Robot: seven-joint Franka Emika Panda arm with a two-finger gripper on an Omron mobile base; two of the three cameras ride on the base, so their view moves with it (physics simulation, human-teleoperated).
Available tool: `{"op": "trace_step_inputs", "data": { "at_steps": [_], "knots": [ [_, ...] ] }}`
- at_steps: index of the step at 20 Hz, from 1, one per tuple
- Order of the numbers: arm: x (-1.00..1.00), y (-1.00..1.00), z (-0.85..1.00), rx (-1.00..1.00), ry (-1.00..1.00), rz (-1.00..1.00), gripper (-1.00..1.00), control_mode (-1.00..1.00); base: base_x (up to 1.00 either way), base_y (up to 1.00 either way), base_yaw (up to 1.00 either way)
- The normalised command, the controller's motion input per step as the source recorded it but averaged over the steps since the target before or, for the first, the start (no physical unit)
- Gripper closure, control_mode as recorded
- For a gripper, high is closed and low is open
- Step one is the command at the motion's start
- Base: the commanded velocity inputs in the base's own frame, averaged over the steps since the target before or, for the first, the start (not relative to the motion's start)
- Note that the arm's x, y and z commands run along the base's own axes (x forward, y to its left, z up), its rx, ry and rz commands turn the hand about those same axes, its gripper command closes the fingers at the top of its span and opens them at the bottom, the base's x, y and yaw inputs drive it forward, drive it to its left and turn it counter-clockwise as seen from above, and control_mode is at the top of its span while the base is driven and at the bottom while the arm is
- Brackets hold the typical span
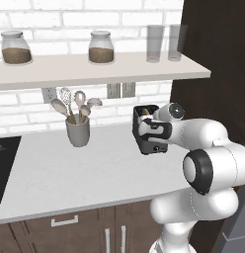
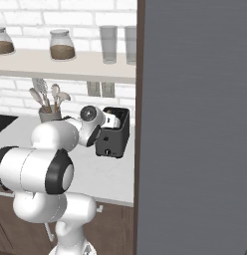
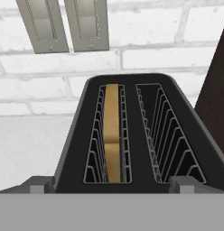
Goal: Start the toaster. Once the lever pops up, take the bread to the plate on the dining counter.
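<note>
The dark-grey toaster [image 1: 157,146] [image 2: 116,138] stands at the back right of the white worktop, against the brick wall. From above, the toaster [image 3: 73,135] shows two slots. The bread [image 3: 112,135], a tan slice on edge, sits raised in the left slot; the right slot is empty. My gripper [image 3: 111,187] hovers just above the toaster's near end, open, its two fingertips [image 3: 37,185] spread wide with nothing between them. From the base, my hand [image 1: 153,129] [image 2: 109,121] covers the toaster's upper front. The plate and the dining counter are out of view.
A grey utensil cup [image 1: 78,132] [image 2: 48,115] stands left of the toaster. A shelf [image 1: 95,69] with jars and glasses hangs overhead. Wall sockets [image 3: 64,22] are behind the toaster. A tall dark panel [image 1: 218,64] [image 2: 195,124] closes the right side. A black cooktop [image 1: 3,165] lies far left.
</note>
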Motion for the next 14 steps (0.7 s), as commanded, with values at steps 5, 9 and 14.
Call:
{"op": "trace_step_inputs", "data": {
  "at_steps": [5, 9, 14],
  "knots": [
    [0.0, 0.0, 0.0, 0.0, 0.0, 0.0, -1.0, -1.0, 0.0, 0.0, 0.0],
    [0.0, 0.0, 0.0, 0.0, 0.0, 0.0, -1.0, -1.0, 0.0, 0.0, 0.0],
    [0.0, 0.0, 0.0, 0.0, 0.0, 0.0, -1.0, -1.0, 0.0, 0.0, 0.0]
  ]
}}
